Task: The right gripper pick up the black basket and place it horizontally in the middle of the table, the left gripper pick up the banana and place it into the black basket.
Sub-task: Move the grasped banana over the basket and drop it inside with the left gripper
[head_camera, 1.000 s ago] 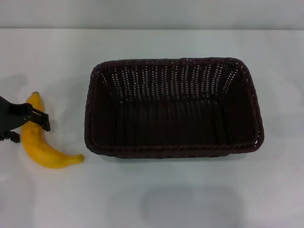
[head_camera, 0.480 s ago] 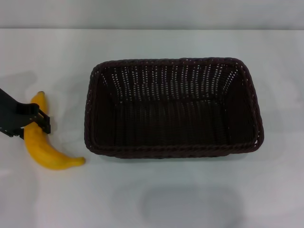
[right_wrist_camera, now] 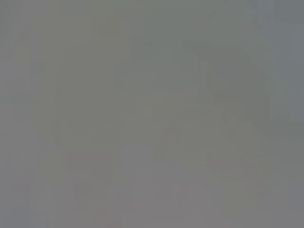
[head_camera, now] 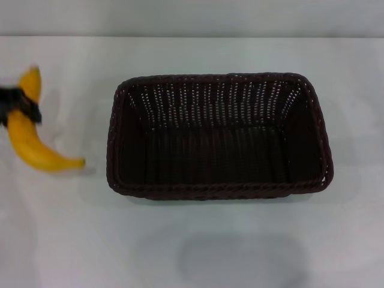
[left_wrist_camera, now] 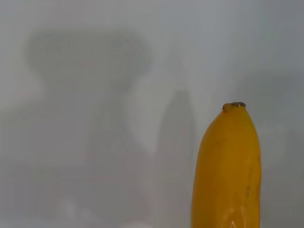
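Observation:
The black basket (head_camera: 219, 135) lies lengthwise across the middle of the white table (head_camera: 198, 240), open side up and with nothing in it. My left gripper (head_camera: 19, 110) is at the far left edge of the head view, shut across the upper part of the yellow banana (head_camera: 30, 141), which hangs lifted above the table. The left wrist view shows the banana (left_wrist_camera: 228, 171) from close up, its dark tip pointing away, with its shadow on the table below. My right gripper is out of view.
The basket's braided rim (head_camera: 216, 191) stands well above the tabletop to the right of the banana. The right wrist view shows only plain grey.
My left gripper has lifted the banana off the table; it has moved up and towards the left edge of the head view. The basket has not moved.

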Controlling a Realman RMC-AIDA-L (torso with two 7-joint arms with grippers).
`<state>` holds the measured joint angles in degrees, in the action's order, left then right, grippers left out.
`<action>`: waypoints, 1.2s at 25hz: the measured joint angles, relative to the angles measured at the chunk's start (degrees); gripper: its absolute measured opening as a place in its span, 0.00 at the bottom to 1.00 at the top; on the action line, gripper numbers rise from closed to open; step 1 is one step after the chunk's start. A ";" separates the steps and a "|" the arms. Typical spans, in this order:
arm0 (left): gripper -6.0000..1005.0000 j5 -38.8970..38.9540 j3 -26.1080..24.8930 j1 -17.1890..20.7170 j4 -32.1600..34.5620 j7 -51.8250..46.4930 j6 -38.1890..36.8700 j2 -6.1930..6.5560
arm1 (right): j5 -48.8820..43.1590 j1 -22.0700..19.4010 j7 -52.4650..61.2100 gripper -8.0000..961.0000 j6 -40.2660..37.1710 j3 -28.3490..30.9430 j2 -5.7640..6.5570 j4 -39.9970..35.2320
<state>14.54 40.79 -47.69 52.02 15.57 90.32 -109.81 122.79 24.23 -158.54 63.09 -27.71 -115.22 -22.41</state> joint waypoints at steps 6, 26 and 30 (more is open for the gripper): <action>0.55 25.35 -0.37 2.57 8.30 8.80 10.75 5.45 | 0.00 0.03 0.42 0.91 0.20 0.03 0.00 -0.01; 0.63 43.13 12.56 -8.83 -8.12 26.87 3.75 -2.22 | -0.05 -0.09 0.77 0.91 2.79 -0.68 -0.17 2.47; 0.65 42.55 13.01 -8.32 -7.83 29.98 0.67 -2.63 | -0.03 -0.67 0.77 0.91 4.16 -0.38 -0.17 2.90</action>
<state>57.09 53.80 -56.01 44.19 45.55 91.00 -112.44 122.76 23.57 -157.76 67.25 -28.10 -115.39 -19.51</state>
